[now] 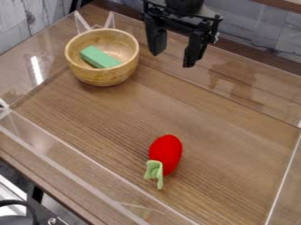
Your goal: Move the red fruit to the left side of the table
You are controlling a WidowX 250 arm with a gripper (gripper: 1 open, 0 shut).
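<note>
Well below the wide-open, empty jaws of the black gripper [175, 51] lies the matte red oval fruit [166, 151]; it should be straddled squarely before closing.

Bright even light from above, soft glare streaks on the clear walls [47, 75], pale sheen across the worktop [223, 123], short soft shadow under the red fruit [166, 154], small frame, slightly soft detail

one red fruit [166, 152], one wooden bowl [102, 56], one green block [100, 59], one pincer [174, 53]
</note>
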